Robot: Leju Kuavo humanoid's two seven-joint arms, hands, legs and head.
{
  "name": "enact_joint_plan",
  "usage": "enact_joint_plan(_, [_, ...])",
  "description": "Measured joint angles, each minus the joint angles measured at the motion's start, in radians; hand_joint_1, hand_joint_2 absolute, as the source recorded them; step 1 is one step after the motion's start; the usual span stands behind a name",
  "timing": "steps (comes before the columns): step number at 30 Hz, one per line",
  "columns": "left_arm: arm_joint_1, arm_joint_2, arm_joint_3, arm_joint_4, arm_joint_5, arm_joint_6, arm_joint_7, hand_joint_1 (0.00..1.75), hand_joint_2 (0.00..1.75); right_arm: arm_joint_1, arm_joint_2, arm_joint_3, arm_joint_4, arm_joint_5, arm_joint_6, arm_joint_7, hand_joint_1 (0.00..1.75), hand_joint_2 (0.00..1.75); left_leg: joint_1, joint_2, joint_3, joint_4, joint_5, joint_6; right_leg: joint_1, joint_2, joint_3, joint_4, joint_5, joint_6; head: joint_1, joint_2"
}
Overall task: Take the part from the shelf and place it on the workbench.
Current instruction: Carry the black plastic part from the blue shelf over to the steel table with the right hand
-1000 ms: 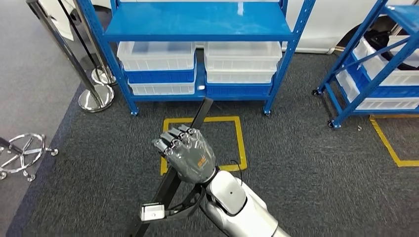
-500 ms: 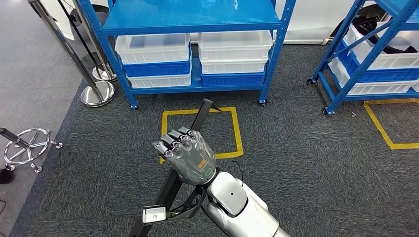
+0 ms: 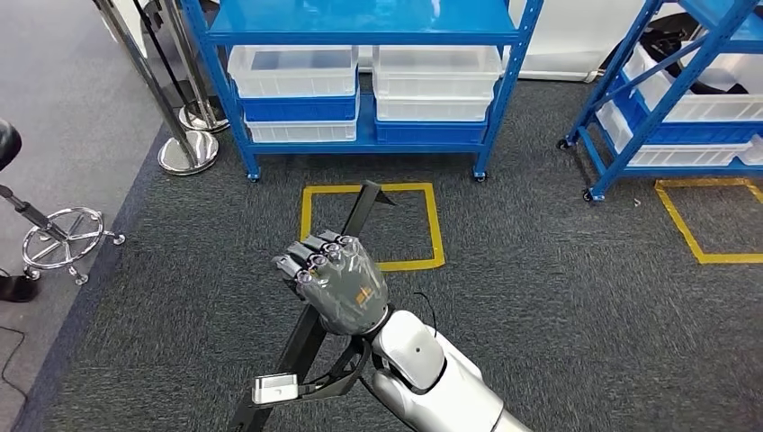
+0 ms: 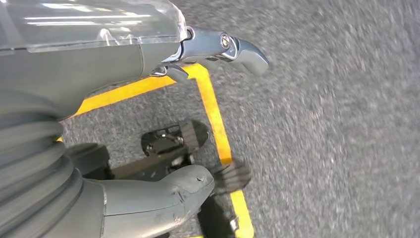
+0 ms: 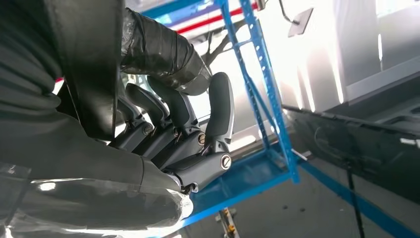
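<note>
Right hand (image 3: 335,286): fingers wrapped around the part, seen in the head view and the right wrist view (image 5: 163,134).
Part (image 3: 360,209): long black bar, held tilted above the carpet, upper end over the yellow floor marking (image 3: 437,236), lower end near the picture's bottom edge.
Left hand (image 4: 148,198): hangs over the carpet, open.
Shelf (image 3: 360,22): blue, carrying clear bins (image 3: 292,70), well apart from the part.
Stool base (image 3: 67,238): chrome, at left.
</note>
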Motion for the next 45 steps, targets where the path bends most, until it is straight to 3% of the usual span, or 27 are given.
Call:
enact_joint_plan(1, [0.0, 0.0, 0.0, 0.0, 0.002, 0.001, -0.002, 0.0, 1.75, -0.001, 0.0, 0.004, 0.001, -0.005, 0.001, 0.001, 1.75, 1.75, -0.001, 0.0, -0.018, 0.001, 0.013, 0.004, 0.0, 0.0, -0.012, 0.064, -0.055, 0.002, 0.0, 0.0])
enact_joint_plan(2, [0.0, 0.001, 0.0, 0.0, 0.005, 0.001, -0.003, 0.0, 1.75, -0.003, -0.001, 0.007, 0.002, -0.008, 0.002, 0.001, 1.75, 1.75, -0.002, 0.0, -0.036, 0.002, 0.026, 0.005, -0.001, 0.001, -0.018, 0.125, -0.085, 0.004, 0.0, 0.0])
enact_joint_plan(3, [0.001, 0.002, 0.0, 0.0, 0.007, 0.001, -0.004, 0.0, 1.75, -0.004, -0.001, 0.011, 0.004, -0.012, 0.004, 0.002, 1.75, 1.75, -0.003, 0.0, -0.054, 0.004, 0.038, 0.004, -0.001, 0.001, -0.014, 0.165, -0.086, 0.005, 0.0, 0.0])
enact_joint_plan(4, [0.003, 0.003, 0.0, 0.0, 0.008, 0.002, -0.004, 0.0, 1.75, -0.006, -0.001, 0.015, 0.007, -0.016, 0.005, 0.003, 1.75, 1.75, -0.004, 0.0, -0.072, 0.008, 0.049, 0.002, -0.001, 0.001, 0.003, 0.178, -0.061, 0.004, 0.0, 0.0])
enact_joint_plan(6, [0.008, 0.004, 0.0, 0.0, 0.009, 0.004, -0.004, 0.0, 1.75, -0.01, -0.002, 0.025, 0.012, -0.022, 0.006, 0.005, 1.75, 1.75, -0.005, 0.0, -0.105, 0.019, 0.067, -0.003, -0.001, 0.001, 0.085, 0.11, -0.005, -0.003, 0.0, 0.0])
enact_joint_plan(8, [0.012, 0.005, 0.0, 0.0, 0.009, 0.005, -0.005, 0.0, 1.75, -0.014, -0.001, 0.033, 0.014, -0.026, 0.005, 0.007, 1.75, 1.75, -0.008, -0.001, -0.126, 0.03, 0.082, -0.011, 0.004, 0.001, 0.195, -0.035, -0.021, -0.013, 0.0, 0.0])
enact_joint_plan(10, [0.013, 0.005, 0.0, 0.0, 0.01, 0.005, -0.008, 0.0, 1.75, -0.019, 0.0, 0.039, 0.016, -0.029, 0.005, 0.01, 1.75, 1.75, -0.007, -0.001, -0.137, 0.031, 0.099, -0.024, 0.011, 0.002, 0.245, -0.124, -0.054, -0.02, 0.0, 0.0])
enact_joint_plan(12, [0.016, 0.006, 0.001, 0.0, 0.013, 0.005, -0.019, 0.0, 1.75, -0.02, 0.0, 0.041, 0.021, -0.035, 0.005, 0.014, 1.75, 1.75, -0.004, -0.002, -0.144, 0.027, 0.109, -0.037, 0.009, 0.001, 0.239, -0.139, -0.044, -0.029, 0.0, 0.0])
enact_joint_plan(14, [0.02, 0.007, 0.001, 0.0, 0.016, 0.005, -0.031, 0.0, 1.75, -0.02, 0.0, 0.041, 0.026, -0.04, 0.005, 0.016, 1.75, 1.75, -0.002, -0.004, -0.163, 0.063, 0.062, -0.048, 0.004, -0.001, 0.224, -0.145, -0.023, -0.042, 0.0, 0.0])
enact_joint_plan(16, [0.023, 0.007, 0.001, 0.0, 0.019, 0.007, -0.038, 0.0, 1.75, -0.02, 0.001, 0.044, 0.029, -0.04, 0.005, 0.014, 1.75, 1.75, 0.002, -0.004, -0.196, 0.17, -0.027, -0.056, 0.003, -0.003, 0.204, -0.145, -0.005, -0.05, 0.0, 0.0])
enact_joint_plan(17, [0.023, 0.007, 0.001, 0.0, 0.021, 0.008, -0.039, 0.0, 1.75, -0.021, 0.001, 0.046, 0.03, -0.039, 0.005, 0.013, 1.75, 1.75, 0.003, -0.004, -0.21, 0.232, -0.055, -0.06, 0.004, -0.003, 0.193, -0.143, 0.003, -0.051, 0.0, 0.0])
enact_joint_plan(18, [0.024, 0.007, 0.001, 0.0, 0.022, 0.009, -0.041, 0.0, 1.75, -0.021, 0.001, 0.049, 0.031, -0.035, 0.005, 0.012, 1.75, 1.75, 0.004, -0.004, -0.215, 0.276, -0.061, -0.063, 0.004, -0.003, 0.182, -0.141, 0.011, -0.05, 0.0, 0.0])
enact_joint_plan(19, [0.024, 0.007, 0.001, 0.0, 0.022, 0.009, -0.041, 0.0, 1.75, -0.021, 0.001, 0.053, 0.033, -0.03, 0.005, 0.01, 1.75, 1.75, 0.005, -0.004, -0.206, 0.289, -0.047, -0.065, 0.004, -0.003, 0.172, -0.138, 0.017, -0.049, 0.0, 0.0])
enact_joint_plan(21, [0.024, 0.007, 0.001, 0.0, 0.023, 0.011, -0.042, 0.0, 1.75, -0.022, 0.001, 0.06, 0.034, -0.021, 0.006, 0.008, 1.75, 1.75, 0.006, -0.004, -0.133, 0.206, 0.001, -0.064, 0.003, -0.003, 0.154, -0.128, 0.025, -0.045, 0.0, 0.0])
enact_joint_plan(23, [0.023, 0.007, 0.001, 0.0, 0.025, 0.014, -0.042, 0.0, 1.75, -0.025, 0.001, 0.065, 0.034, -0.016, 0.008, 0.005, 1.75, 1.75, 0.003, -0.006, -0.043, 0.077, 0.007, -0.055, 0.005, -0.003, 0.142, -0.119, 0.03, -0.038, 0.0, 0.0])
enact_joint_plan(24, [0.023, 0.006, 0.001, 0.0, 0.026, 0.015, -0.042, 0.0, 1.75, -0.028, 0.001, 0.067, 0.034, -0.015, 0.01, 0.003, 1.75, 1.75, 0.001, -0.006, -0.02, 0.039, 0.0, -0.05, 0.006, -0.003, 0.138, -0.115, 0.032, -0.034, 0.0, 0.0])
enact_joint_plan(27, [0.026, 0.003, 0.001, 0.0, 0.029, 0.017, -0.041, 0.0, 1.75, -0.036, 0.001, 0.074, 0.033, -0.01, 0.022, -0.001, 1.75, 1.75, 0.002, -0.005, -0.017, 0.014, 0.0, -0.029, 0.008, -0.003, 0.134, -0.114, 0.039, -0.017, 0.0, 0.0])
enact_joint_plan(28, [0.026, 0.002, 0.001, 0.0, 0.029, 0.017, -0.041, 0.0, 1.75, -0.039, 0.001, 0.076, 0.033, -0.009, 0.024, -0.002, 1.75, 1.75, 0.004, -0.005, -0.019, 0.009, 0.006, -0.02, 0.008, -0.002, 0.128, -0.103, 0.029, -0.011, 0.0, 0.0])
enact_joint_plan(30, [0.026, -0.001, 0.001, 0.0, 0.029, 0.018, -0.041, 0.0, 1.75, -0.044, -0.001, 0.08, 0.033, -0.008, 0.025, -0.004, 1.75, 1.75, 0.008, -0.002, -0.026, 0.002, 0.019, -0.005, 0.005, 0.001, 0.093, -0.023, -0.028, -0.001, 0.0, 0.0])
enact_joint_plan(32, [0.027, -0.002, 0.001, 0.0, 0.028, 0.018, -0.038, 0.0, 1.75, -0.046, -0.003, 0.083, 0.033, -0.007, 0.026, -0.005, 1.75, 1.75, 0.006, -0.002, -0.039, 0.003, 0.027, -0.001, 0.002, 0.003, 0.037, 0.108, -0.098, 0.005, 0.0, 0.0])
enact_joint_plan(33, [0.028, -0.002, 0.001, 0.0, 0.027, 0.018, -0.037, 0.0, 1.75, -0.046, -0.006, 0.084, 0.033, -0.005, 0.027, -0.005, 1.75, 1.75, 0.006, -0.002, -0.045, 0.005, 0.03, -0.001, 0.001, 0.003, 0.018, 0.154, -0.114, 0.007, 0.0, 0.0])
enact_joint_plan(34, [0.028, -0.002, 0.001, 0.0, 0.026, 0.019, -0.035, 0.0, 1.75, -0.047, -0.008, 0.086, 0.033, 0.0, 0.029, -0.005, 1.75, 1.75, 0.006, -0.002, -0.049, 0.008, 0.032, -0.002, -0.001, 0.003, 0.02, 0.161, -0.107, 0.008, 0.0, 0.0])
enact_joint_plan(35, [0.028, -0.003, 0.001, 0.0, 0.025, 0.02, -0.033, 0.0, 1.75, -0.048, -0.011, 0.089, 0.033, 0.008, 0.032, -0.005, 1.75, 1.75, 0.006, -0.003, -0.053, 0.011, 0.033, -0.003, -0.002, 0.003, 0.042, 0.129, -0.083, 0.008, 0.0, 0.0])
enact_joint_plan(37, [0.027, -0.004, 0.001, 0.0, 0.024, 0.023, -0.029, 0.0, 1.75, -0.054, -0.016, 0.094, 0.033, 0.025, 0.038, -0.005, 1.75, 1.75, 0.005, -0.003, -0.057, 0.018, 0.033, -0.007, -0.003, 0.002, 0.122, -0.008, -0.023, 0.004, 0.0, 0.0])
enact_joint_plan(39, [0.024, -0.006, 0.001, 0.0, 0.024, 0.024, -0.026, 0.0, 1.75, -0.061, -0.02, 0.097, 0.032, 0.034, 0.041, -0.005, 1.75, 1.75, 0.002, -0.003, -0.063, 0.026, 0.034, -0.017, 0.0, 0.003, 0.167, -0.099, 0.002, -0.004, 0.0, 0.0])
enact_joint_plan(43, [0.022, -0.006, -0.001, 0.0, 0.023, 0.024, -0.025, 0.0, 1.75, -0.066, -0.027, 0.103, 0.03, 0.036, 0.042, -0.005, 1.75, 1.75, 0.003, -0.003, -0.074, 0.034, 0.031, -0.041, 0.002, 0.005, 0.164, -0.118, 0.013, -0.028, 0.0, 0.0])
enact_joint_plan(45, [0.022, -0.006, -0.001, 0.0, 0.023, 0.024, -0.025, 0.0, 1.75, -0.069, -0.027, 0.106, 0.028, 0.041, 0.042, -0.003, 1.75, 1.75, 0.005, -0.005, -0.104, 0.102, -0.018, -0.049, -0.002, 0.003, 0.161, -0.125, 0.022, -0.042, 0.0, 0.0])
